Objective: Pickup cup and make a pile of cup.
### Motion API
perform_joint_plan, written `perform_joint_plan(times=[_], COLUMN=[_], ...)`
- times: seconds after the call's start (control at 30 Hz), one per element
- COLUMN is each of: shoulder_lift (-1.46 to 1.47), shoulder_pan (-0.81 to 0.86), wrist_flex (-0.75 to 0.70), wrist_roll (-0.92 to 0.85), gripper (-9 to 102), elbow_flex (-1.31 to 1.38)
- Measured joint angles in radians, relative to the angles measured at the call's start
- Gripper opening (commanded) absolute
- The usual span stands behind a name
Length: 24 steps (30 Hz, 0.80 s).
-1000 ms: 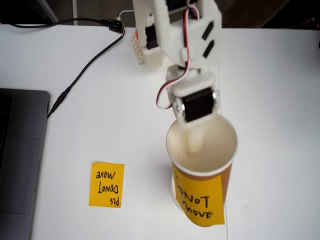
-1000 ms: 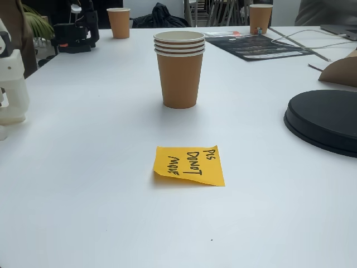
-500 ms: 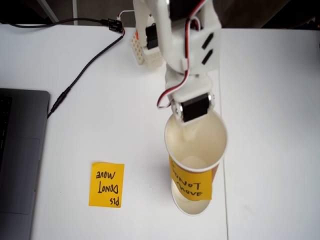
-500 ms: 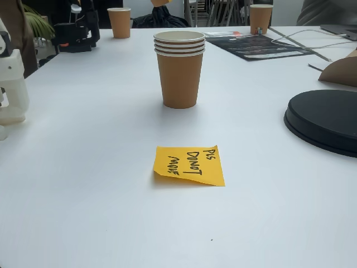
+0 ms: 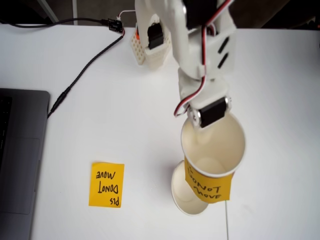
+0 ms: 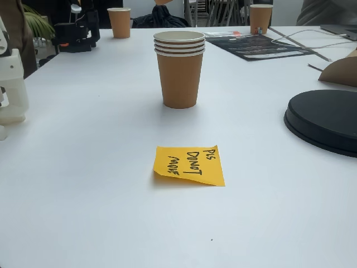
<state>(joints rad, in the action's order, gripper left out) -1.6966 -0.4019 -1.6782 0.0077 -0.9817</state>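
Above the table, gripper (image 5: 202,131) pinching the cup (image 5: 214,155) rim, overlapping the pile of cup (image 5: 184,192) edge

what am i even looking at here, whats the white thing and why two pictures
The white thing is a small robot arm on a white table. One fixed view looks down from above; there its gripper pinches the rim of a paper cup labelled with a yellow note, held over another cup. A sticky note, a laptop and a cable lie nearby. The other fixed view looks low across the table at a stack of brown cups, a sticky note and a black disc.
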Motion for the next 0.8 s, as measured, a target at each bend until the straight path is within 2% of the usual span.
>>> perform_joint_plan(times=[0.8], shoulder_lift=[0.023], shoulder_pan=[0.041], wrist_flex=[-0.009], wrist_roll=[0.002], gripper=[-7], elbow_flex=[-0.041])
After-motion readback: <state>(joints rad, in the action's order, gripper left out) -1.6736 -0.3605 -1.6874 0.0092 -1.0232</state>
